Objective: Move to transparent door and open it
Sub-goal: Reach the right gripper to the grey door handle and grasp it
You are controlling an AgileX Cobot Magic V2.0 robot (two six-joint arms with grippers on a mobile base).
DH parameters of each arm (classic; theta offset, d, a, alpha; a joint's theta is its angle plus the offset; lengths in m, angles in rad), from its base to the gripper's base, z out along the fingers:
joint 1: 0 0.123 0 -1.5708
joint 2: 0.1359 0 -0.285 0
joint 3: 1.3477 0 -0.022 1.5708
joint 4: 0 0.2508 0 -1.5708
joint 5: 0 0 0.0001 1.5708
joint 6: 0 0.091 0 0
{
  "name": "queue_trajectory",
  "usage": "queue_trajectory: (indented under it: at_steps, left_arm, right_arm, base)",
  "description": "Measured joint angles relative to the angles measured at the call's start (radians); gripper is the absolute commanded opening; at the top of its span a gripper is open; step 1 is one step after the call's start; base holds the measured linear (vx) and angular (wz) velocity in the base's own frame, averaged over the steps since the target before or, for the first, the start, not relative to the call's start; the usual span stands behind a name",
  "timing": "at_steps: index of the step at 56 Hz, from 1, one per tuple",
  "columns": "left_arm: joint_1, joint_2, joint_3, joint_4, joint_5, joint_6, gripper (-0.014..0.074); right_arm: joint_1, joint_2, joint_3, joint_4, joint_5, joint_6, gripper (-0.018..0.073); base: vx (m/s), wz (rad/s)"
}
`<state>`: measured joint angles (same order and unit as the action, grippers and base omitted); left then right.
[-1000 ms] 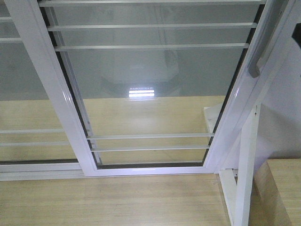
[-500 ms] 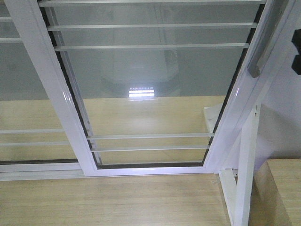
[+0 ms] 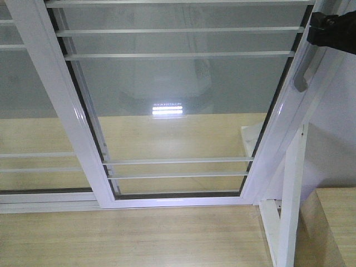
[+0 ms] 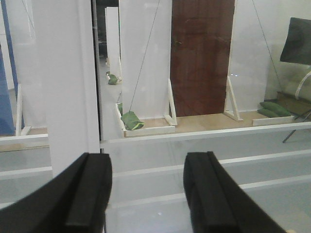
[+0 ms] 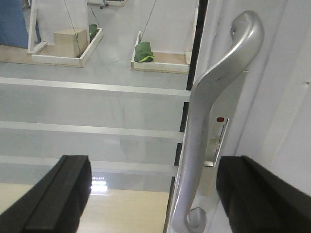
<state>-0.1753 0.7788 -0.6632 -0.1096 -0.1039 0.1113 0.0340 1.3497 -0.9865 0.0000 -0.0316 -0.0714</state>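
Right hand straddling the handle, both hands spread wide

My right hand (image 5: 156,194) sits closest, its two black fingers set far apart, and the grey handle (image 5: 210,121) runs up between them; I can't tell if either pad touches it. My left hand (image 4: 148,194) is wide too, holding nothing and facing plain glass beside a white upright. The handle is a long curved bar, dull metal, fixed to the right side rail of the transparent door (image 3: 178,100). That door fills my front view dead ahead: clear glass, a glossy white frame, thin white horizontal bars (image 3: 178,54) three high and two low, and its bottom rail meeting the wooden floor (image 3: 133,233). A second glass panel (image 3: 28,94) overlaps on the left. Through the glass, farther off, I see green bags (image 4: 132,120) and a brown door (image 4: 201,58).
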Motion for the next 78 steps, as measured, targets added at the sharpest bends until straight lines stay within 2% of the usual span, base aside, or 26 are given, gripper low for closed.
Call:
queue_trajectory:
  at_steps: [8, 21, 44, 62, 71, 78]
  left_arm:
    - [0.0, 0.0, 0.0, 0.0, 0.0, 0.0, 0.047]
    - [0.0, 0.0, 0.0, 0.0, 0.0, 0.0, 0.047]
    - [0.0, 0.0, 0.0, 0.0, 0.0, 0.0, 0.047]
    - [0.0, 0.0, 0.0, 0.0, 0.0, 0.0, 0.047]
    - [0.0, 0.0, 0.0, 0.0, 0.0, 0.0, 0.047]
    - [0.0, 0.0, 0.0, 0.0, 0.001, 0.0, 0.047]
  right_arm:
    - [-0.011, 0.068, -0.044, 0.007, 0.0, -0.003, 0.0578]
    - [-0.088, 0.153, -0.069, 0.075, -0.013, 0.037, 0.0575]
    - [-0.095, 0.256, -0.079, 0.006, -0.144, 0.03, 0.0551]
    - [-0.095, 0.372, -0.205, 0.0, -0.157, 0.03, 0.0537]
    - [-0.095, 0.414, -0.25, 0.0, -0.16, 0.03, 0.0459]
    - [-0.095, 0.426, -0.262, 0.0, -0.157, 0.03, 0.0305]
  base:
    - [0.0, 0.0]
    - [0.0, 0.0]
    - [0.0, 0.0]
    - [0.0, 0.0]
    - [0.0, 0.0]
    - [0.0, 0.0]
